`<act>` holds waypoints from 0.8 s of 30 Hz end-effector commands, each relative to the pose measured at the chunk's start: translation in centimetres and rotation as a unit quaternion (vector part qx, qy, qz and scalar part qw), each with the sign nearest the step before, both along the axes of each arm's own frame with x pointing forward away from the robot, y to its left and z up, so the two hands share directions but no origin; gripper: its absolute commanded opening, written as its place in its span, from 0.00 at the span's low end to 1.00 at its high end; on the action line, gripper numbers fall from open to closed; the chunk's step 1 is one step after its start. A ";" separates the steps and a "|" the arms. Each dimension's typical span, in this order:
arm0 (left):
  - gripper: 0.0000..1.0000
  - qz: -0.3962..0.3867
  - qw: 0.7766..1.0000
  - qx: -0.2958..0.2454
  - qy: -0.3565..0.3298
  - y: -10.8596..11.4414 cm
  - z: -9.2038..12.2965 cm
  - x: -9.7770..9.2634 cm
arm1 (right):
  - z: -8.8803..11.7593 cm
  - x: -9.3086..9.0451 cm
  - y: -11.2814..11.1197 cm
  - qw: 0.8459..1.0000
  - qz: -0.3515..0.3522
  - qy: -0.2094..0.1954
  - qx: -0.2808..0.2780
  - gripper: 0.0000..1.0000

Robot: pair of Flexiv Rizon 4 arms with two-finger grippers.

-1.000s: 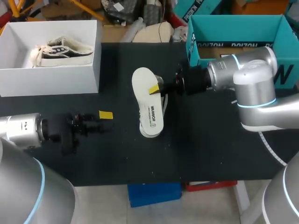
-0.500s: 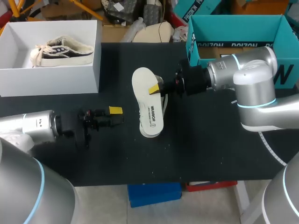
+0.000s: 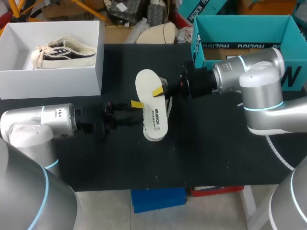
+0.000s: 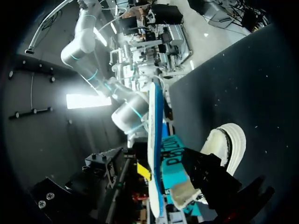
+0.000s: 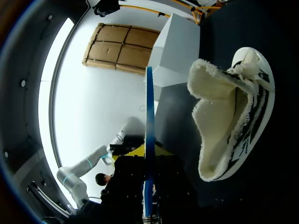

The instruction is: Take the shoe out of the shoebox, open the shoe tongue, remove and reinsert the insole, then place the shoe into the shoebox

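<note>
At the far left, a white open-topped cardboard shoebox point(image 3: 48, 85) stood on the black table point(image 3: 216, 153), with 1 black-and-white low sneaker point(image 3: 64, 51) lying inside it. Right of the shoebox, the left gripper point(image 3: 135, 105) hovered at the long edge of a thin white foam insole with a blue underside point(image 3: 152, 112). Its 2 fingers were spread wide, 1 to each face of the sheet, and as far as the left wrist view showed they were not pinching it.

The insole was held above the table near its middle. Just beside and under it lay the task's shoe point(image 5: 233, 121), a cream fleece-lined low shoe with a striped side, standing on its sole outside the shoebox. From the right, the right gripper point(image 3: 160, 91) was clamped on the insole's other long edge.

The insole looked light and floppy, so it would likely bend if held at 1 end. A pinch across its flat faces near mid-length or the heel seemed safest. The shoe's soft lining would give under pressure, so its firmer rubber sole or heel seemed the better hold.
</note>
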State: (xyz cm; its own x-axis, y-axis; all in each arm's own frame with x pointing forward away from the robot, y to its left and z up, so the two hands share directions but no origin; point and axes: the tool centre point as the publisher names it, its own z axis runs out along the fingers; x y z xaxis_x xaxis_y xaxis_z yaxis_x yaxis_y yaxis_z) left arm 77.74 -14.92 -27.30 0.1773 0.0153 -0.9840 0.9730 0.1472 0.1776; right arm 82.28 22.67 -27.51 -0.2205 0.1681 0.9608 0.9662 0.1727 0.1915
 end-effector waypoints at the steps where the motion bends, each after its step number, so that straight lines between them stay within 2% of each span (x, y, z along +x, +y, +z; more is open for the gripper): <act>1: 0.66 0.010 1.000 0.001 0.003 -1.2 0.2 -0.5 | 0.0 0.0 0.1 1.000 0.001 0.001 -0.001 0.00; 5: 0.43 0.018 1.000 -0.015 0.002 -1.7 0.1 -0.3 | 0.0 0.0 0.1 1.000 0.001 0.001 -0.001 0.00; 9: 0.37 0.027 0.999 -0.025 0.005 -2.0 0.0 -0.1 | 0.0 0.0 0.1 1.000 0.001 0.001 -0.001 0.00; 17: 0.33 0.046 0.998 -0.047 0.004 -2.3 0.0 0.7 | 0.0 0.0 0.1 1.000 0.001 0.001 -0.001 0.00; 24: 0.24 0.069 0.996 -0.053 0.004 -2.5 0.0 1.7 | 0.0 0.0 0.1 1.000 0.001 0.001 -0.001 0.00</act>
